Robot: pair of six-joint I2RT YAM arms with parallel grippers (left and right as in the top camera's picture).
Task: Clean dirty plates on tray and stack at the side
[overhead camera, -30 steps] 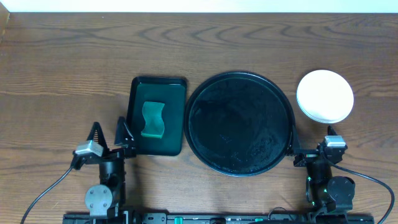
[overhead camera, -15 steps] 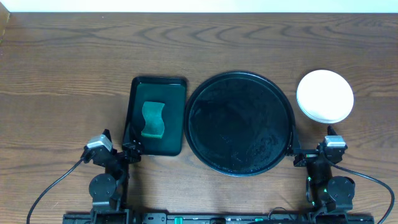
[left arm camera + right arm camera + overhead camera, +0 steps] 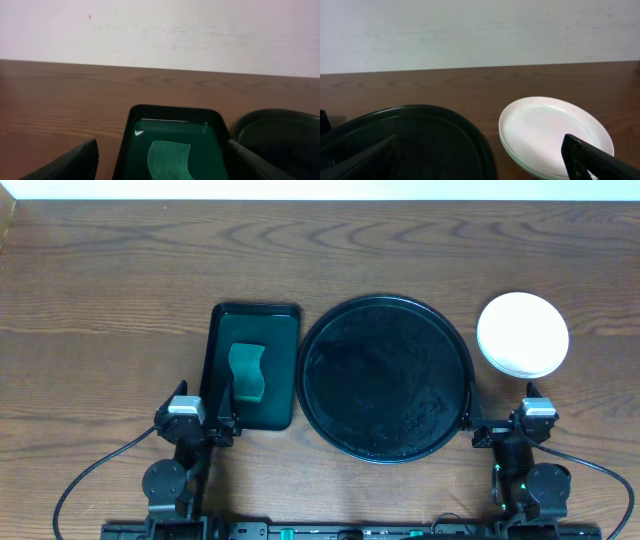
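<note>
The plates (image 3: pixel 523 334) are sitting in one stack on the table (image 3: pixel 120 280), just off the right rim of the tray (image 3: pixel 385 380), apart from it. The tray is lying bare; faint specks are showing on its gloss, wet or dry I cannot tell. The top plate is showing no green smear; the lower ones are hiding under it.

Judgement: the task is looking finished or nearly so.

- The left gripper (image 3: pixel 162 145) is hanging with its jaws spread wide, holding nothing, just in front of the near end of the green tray (image 3: pixel 255 310).
- The right gripper (image 3: pixel 480 140) is also gaping wide and empty, near the gap between tray and stack.

Risks:
- The stack is looking slightly offset in the right wrist view; a nudge from the right fingers could be sliding a plate off.
- The left arm, reaching forward, could be clipping the green tray's rim and shifting the sponge (image 3: pixel 247 372) lying inside it.

Nothing is standing between either arm and its nearest object.
</note>
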